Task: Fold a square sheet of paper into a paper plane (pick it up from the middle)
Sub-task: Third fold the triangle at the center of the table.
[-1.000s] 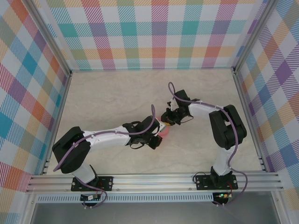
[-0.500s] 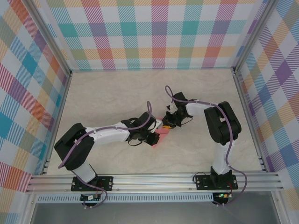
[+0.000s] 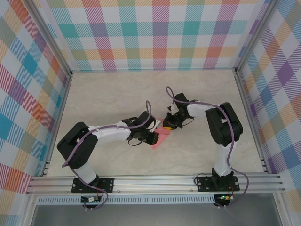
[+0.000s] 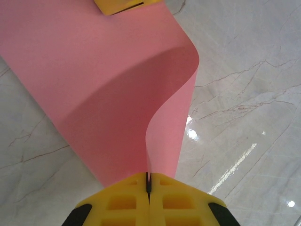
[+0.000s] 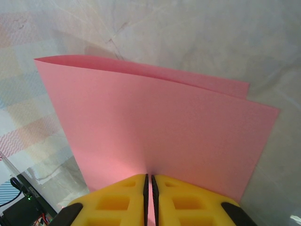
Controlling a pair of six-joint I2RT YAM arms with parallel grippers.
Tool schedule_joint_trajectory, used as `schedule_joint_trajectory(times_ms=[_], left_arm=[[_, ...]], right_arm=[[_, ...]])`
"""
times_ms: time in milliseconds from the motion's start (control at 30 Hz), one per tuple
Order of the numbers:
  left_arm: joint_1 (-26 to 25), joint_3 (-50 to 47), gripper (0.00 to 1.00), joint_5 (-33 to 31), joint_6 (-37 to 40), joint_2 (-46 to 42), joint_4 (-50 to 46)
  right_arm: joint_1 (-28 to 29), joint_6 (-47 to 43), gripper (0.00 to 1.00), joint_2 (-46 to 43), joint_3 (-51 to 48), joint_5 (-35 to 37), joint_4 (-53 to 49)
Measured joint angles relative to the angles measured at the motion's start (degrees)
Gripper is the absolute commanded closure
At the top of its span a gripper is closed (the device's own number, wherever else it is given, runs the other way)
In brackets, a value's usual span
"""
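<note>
**Top external view.** Pinching the square sheet of paper point(image 3: 159, 139) with the left gripper point(image 3: 154, 136) at one edge and resting the slightly open right gripper point(image 3: 167, 126) on it near the opposite edge. Holding only the left jaws closed on the pink sheet, the grippers' tips facing each other, with the paper spanning the short gap between them above the middle of the marble table point(image 3: 103, 99).

**Left wrist view.** Clamping an edge of the square sheet of paper point(image 4: 108, 84) between the yellow fingertips of the left gripper point(image 4: 148, 181), pads pressed together with only the paper between them. Bowing the sheet away ahead of the tips, with its right side curling over in a soft, uncreased bend. Meeting the right gripper point(image 4: 120, 4) at the far edge, ahead and slightly left.

**Right wrist view.** Resting the slightly open yellow fingers of the right gripper on the square sheet of paper point(image 5: 155, 127). Presenting two loose layers just ahead of the tips, joined at the upper left, with the rear layer's edge showing beyond the front one toward the right.
</note>
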Motion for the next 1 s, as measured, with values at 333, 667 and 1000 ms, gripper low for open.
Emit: schedule_joint_trajectory(times_ms=[333, 667, 1000], left_arm=[[0.46, 1.4, 0.98, -0.37, 0.35, 1.01, -1.73], [0.81, 1.4, 0.98, -1.27, 0.48, 1.77, -2.71], [0.98, 1.86, 0.97, -2.27, 1.22, 2.6, -2.8]], right_arm=[[0.0, -0.61, 0.85, 0.0, 0.11, 0.02, -0.13], [0.0, -0.83, 0.84, 0.0, 0.24, 0.22, -0.31], [0.0, -0.83, 0.84, 0.0, 0.24, 0.22, -0.31]])
